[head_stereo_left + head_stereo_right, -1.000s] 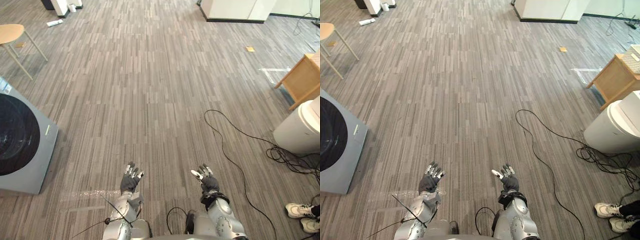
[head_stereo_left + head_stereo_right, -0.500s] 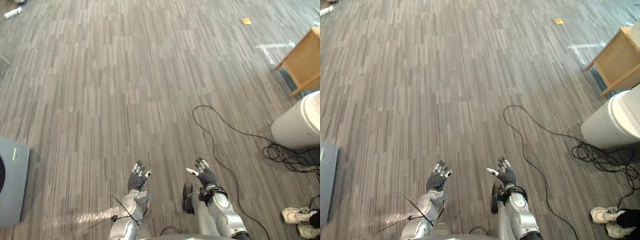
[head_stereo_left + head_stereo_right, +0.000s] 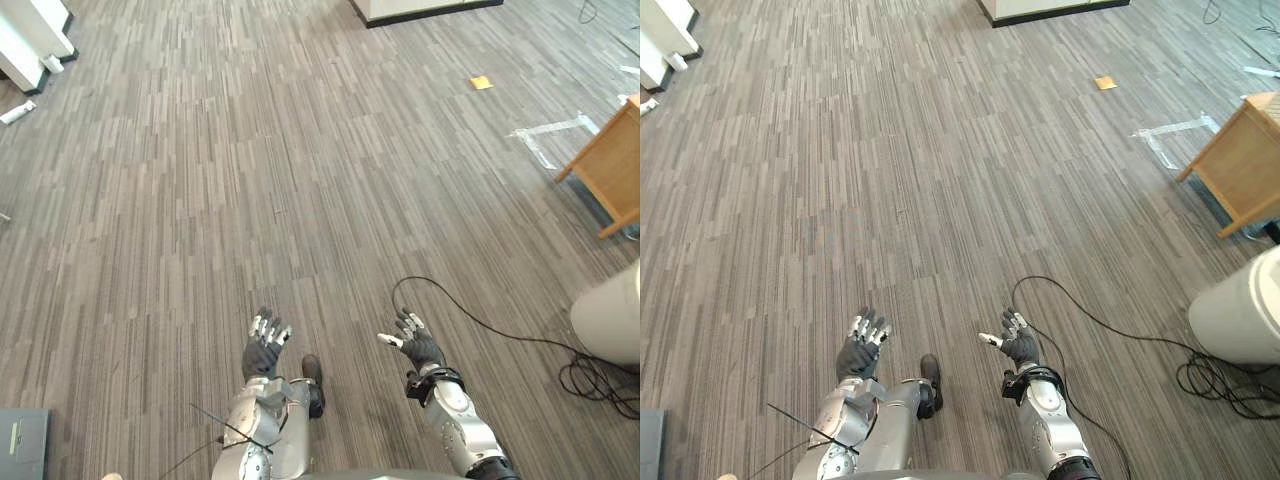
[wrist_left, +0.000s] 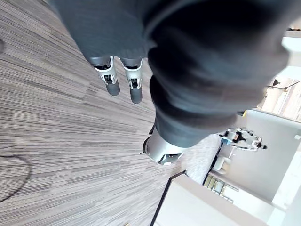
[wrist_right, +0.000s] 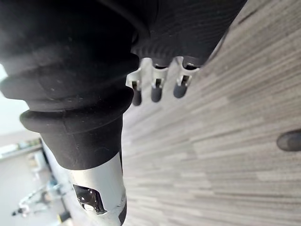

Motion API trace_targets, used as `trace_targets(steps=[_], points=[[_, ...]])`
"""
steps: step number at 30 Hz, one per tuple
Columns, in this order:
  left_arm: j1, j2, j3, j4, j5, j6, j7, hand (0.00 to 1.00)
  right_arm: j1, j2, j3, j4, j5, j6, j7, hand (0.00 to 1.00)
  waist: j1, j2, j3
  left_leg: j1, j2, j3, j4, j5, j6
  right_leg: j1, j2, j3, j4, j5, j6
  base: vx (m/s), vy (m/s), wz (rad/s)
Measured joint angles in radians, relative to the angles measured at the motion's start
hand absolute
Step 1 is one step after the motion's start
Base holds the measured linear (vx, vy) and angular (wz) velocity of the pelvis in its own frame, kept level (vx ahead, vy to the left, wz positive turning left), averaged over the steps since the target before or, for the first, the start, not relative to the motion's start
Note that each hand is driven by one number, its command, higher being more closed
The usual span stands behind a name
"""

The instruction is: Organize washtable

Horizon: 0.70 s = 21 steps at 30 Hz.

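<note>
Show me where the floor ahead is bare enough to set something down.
Bare: the wide floor ahead of the left robot hand and right robot hand, from the white unit at far left across to the yellow note. Crowded on the right: white bin and wooden table. A grey box sits lower left.

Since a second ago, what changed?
The camera moved and the right hand lowered a little: the whole view shifted, so the grey washing machine now sits at the lower-left edge. Nothing was grasped or released. The left hand and right hand stay open and empty above the grey wood-plank floor.
</note>
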Motion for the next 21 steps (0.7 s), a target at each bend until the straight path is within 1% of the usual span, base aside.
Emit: trace_targets(steps=[1, 2, 3, 4, 5, 6, 7, 8, 9, 10, 11, 12, 13, 14, 15, 16, 17, 18, 19, 20, 21], points=[[-0.003, 0.009, 0.015, -0.025, -0.006, -0.006, 0.000, 0.00, -0.007, 0.011, 0.018, 0.004, -0.004, 0.002, 0.016, 0.00, 0.009, -0.029, -0.007, 0.003, -0.002, 0.027, 0.071, -0.055, 0.027, -0.014, -0.023, 0.014, 0.079, 0.011, 0.014, 0.83, 0.336, -0.19], [-0.006, 0.019, 0.016, -0.026, -0.006, -0.008, 0.000, 0.00, -0.010, 0.029, 0.026, 0.007, -0.004, 0.004, 0.025, 0.00, 0.018, -0.049, -0.017, 0.022, -0.013, 0.041, 0.101, -0.083, 0.043, -0.038, -0.046, 0.022, 0.170, 0.035, 0.022, 0.68, 0.264, -0.20], [-0.004, 0.029, 0.015, -0.027, -0.006, -0.008, 0.000, 0.00, -0.015, 0.048, 0.031, 0.009, -0.003, 0.004, 0.035, 0.00, 0.022, -0.053, -0.019, 0.062, -0.022, 0.043, 0.110, -0.112, 0.047, -0.065, -0.055, 0.030, 0.269, 0.084, 0.024, 0.51, 0.219, -0.10], [-0.002, 0.040, 0.015, -0.028, -0.006, -0.008, 0.000, 0.00, -0.022, 0.067, 0.031, 0.018, -0.002, 0.004, 0.041, 0.00, 0.020, -0.052, -0.019, 0.117, -0.031, 0.040, 0.099, -0.143, 0.046, -0.094, -0.056, 0.048, 0.388, 0.170, 0.027, 0.61, 0.279, 0.16], [-0.004, 0.058, 0.011, -0.032, -0.005, -0.008, 0.000, 0.00, -0.020, 0.091, 0.030, 0.034, 0.011, 0.001, 0.045, 0.00, 0.015, -0.054, -0.023, 0.189, -0.051, 0.012, 0.058, -0.178, 0.045, -0.144, -0.052, 0.080, 0.558, 0.296, 0.051, 0.58, 0.257, 0.33], [-0.006, 0.063, 0.004, -0.035, -0.005, -0.008, 0.000, 0.00, -0.018, 0.094, 0.034, 0.038, 0.016, 0.000, 0.047, 0.00, 0.012, -0.054, -0.027, 0.222, -0.062, -0.008, 0.035, -0.201, 0.035, -0.184, -0.049, 0.092, 0.665, 0.302, 0.065, 0.64, 0.188, 0.52], [-0.012, 0.081, 0.001, -0.036, -0.005, -0.008, -0.001, 0.00, -0.017, 0.100, 0.044, 0.049, 0.029, 0.001, 0.058, 0.00, 0.011, -0.063, -0.031, 0.283, -0.086, -0.032, -0.008, -0.238, 0.023, -0.281, -0.049, 0.103, 0.875, 0.274, 0.064, 0.51, 0.086, 0.58], [-0.015, 0.090, 0.004, -0.033, -0.005, -0.007, -0.001, 0.00, -0.005, 0.101, 0.054, 0.050, 0.031, 0.002, 0.060, 0.00, 0.000, -0.066, -0.036, 0.339, -0.110, -0.056, -0.051, -0.260, 0.031, -0.372, -0.057, 0.088, 1.013, 0.211, -0.004, 0.59, 0.062, 0.58], [-0.008, 0.091, 0.007, -0.032, -0.005, -0.007, 0.000, 0.00, -0.001, 0.101, 0.058, 0.049, 0.029, 0.002, 0.060, 0.00, -0.010, -0.065, -0.035, 0.373, -0.118, -0.072, -0.076, -0.265, 0.032, -0.411, -0.061, 0.065, 1.050, 0.173, -0.040, 0.47, 0.016, 0.63], [0.008, 0.089, 0.004, -0.032, -0.004, -0.006, 0.001, 0.00, 0.019, 0.099, 0.059, 0.049, 0.024, 0.003, 0.061, 0.00, -0.031, -0.040, -0.027, 0.450, -0.122, -0.108, -0.129, -0.279, 0.026, -0.481, -0.063, 0.005, 1.062, 0.105, -0.095, 0.58, 0.014, 0.57], [0.013, 0.091, -0.008, -0.030, -0.004, -0.006, 0.001, 0.00, 0.053, 0.092, 0.058, 0.042, 0.011, 0.003, 0.062, 0.00, -0.042, -0.023, -0.028, 0.516, -0.115, -0.140, -0.178, -0.286, 0.018, -0.553, -0.046, -0.042, 1.008, 0.049, -0.098, 0.51, -0.003, 0.54], [0.012, 0.093, -0.014, -0.030, -0.004, -0.006, 0.000, 0.00, 0.065, 0.089, 0.059, 0.040, 0.009, 0.003, 0.063, 0.00, -0.048, -0.015, -0.028, 0.538, -0.113, -0.152, -0.195, -0.289, 0.015, -0.579, -0.037, -0.054, 0.970, 0.032, -0.092, 0.53, -0.055, 0.85], [-0.007, 0.103, -0.038, -0.019, -0.003, -0.007, -0.006, 0.00, 0.098, 0.082, 0.055, 0.038, 0.010, 0.003, 0.066, 0.00, -0.082, -0.006, -0.031, 0.588, -0.097, -0.198, -0.228, -0.302, 0.000, -0.655, -0.012, -0.069, 0.792, 0.012, -0.068, 0.70, -0.191, 1.30], [-0.046, 0.114, -0.064, 0.027, 0.005, -0.006, -0.025, 0.00, 0.113, 0.070, 0.048, 0.037, 0.010, 0.008, 0.069, 0.00, -0.110, 0.000, -0.032, 0.630, -0.079, -0.247, -0.239, -0.323, -0.033, -0.702, 0.012, -0.056, 0.472, 0.069, -0.025, 0.59, -0.180, 1.37], [-0.056, 0.115, -0.066, 0.044, 0.006, -0.006, -0.027, 0.00, 0.118, 0.068, 0.043, 0.036, 0.010, 0.012, 0.074, 0.00, -0.114, -0.002, -0.035, 0.650, -0.074, -0.260, -0.252, -0.333, -0.044, -0.705, 0.018, -0.052, 0.323, 0.116, -0.005, 0.63, -0.255, 1.01], [-0.063, 0.115, -0.070, 0.059, 0.006, -0.006, -0.027, 0.00, 0.125, 0.069, 0.033, 0.029, 0.010, 0.013, 0.077, 0.00, -0.118, -0.011, -0.040, 0.692, -0.073, -0.267, -0.274, -0.348, -0.064, -0.723, 0.017, -0.035, 0.169, 0.165, 0.020, 0.57, -0.252, 0.68], [-0.066, 0.111, -0.070, 0.079, 0.008, -0.006, -0.026, 0.00, 0.127, 0.063, 0.029, 0.027, 0.010, 0.016, 0.079, 0.00, -0.125, -0.009, -0.044, 0.760, -0.056, -0.287, -0.301, -0.375, -0.093, -0.751, 0.022, -0.019, 0.114, 0.223, 0.031, 0.73, -0.328, 0.66], [-0.066, 0.105, -0.070, 0.095, 0.008, -0.006, -0.025, 0.00, 0.127, 0.057, 0.028, 0.027, 0.010, 0.021, 0.079, 0.00, -0.131, -0.003, -0.051, 0.782, -0.038, -0.295, -0.294, -0.382, -0.105, -0.753, 0.038, -0.009, 0.148, 0.304, 0.019, 0.82, -0.329, 0.64], [-0.063, 0.086, -0.075, 0.135, 0.008, -0.004, -0.023, 0.00, 0.128, 0.049, 0.030, 0.029, 0.010, 0.029, 0.080, 0.00, -0.137, 0.038, -0.076, 0.765, 0.013, -0.307, -0.210, -0.376, -0.119, -0.756, 0.074, -0.011, 0.216, 0.399, -0.044, 0.85, -0.337, 0.45], [-0.064, 0.078, -0.080, 0.153, 0.008, -0.002, -0.022, 0.00, 0.127, 0.045, 0.024, 0.029, 0.010, 0.030, 0.080, 0.00, -0.140, 0.062, -0.082, 0.735, 0.041, -0.313, -0.130, -0.362, -0.142, -0.758, 0.090, -0.016, 0.253, 0.401, -0.046, 0.99, -0.412, 0.34], [-0.065, 0.048, -0.084, 0.171, 0.006, 0.000, -0.022, 0.00, 0.121, 0.018, 0.008, 0.031, 0.014, 0.030, 0.080, 0.00, -0.140, 0.119, -0.083, 0.645, 0.099, -0.325, 0.090, -0.279, -0.169, -0.744, 0.127, -0.061, 0.320, 0.320, -0.071, 0.96, -0.412, 0.14]])
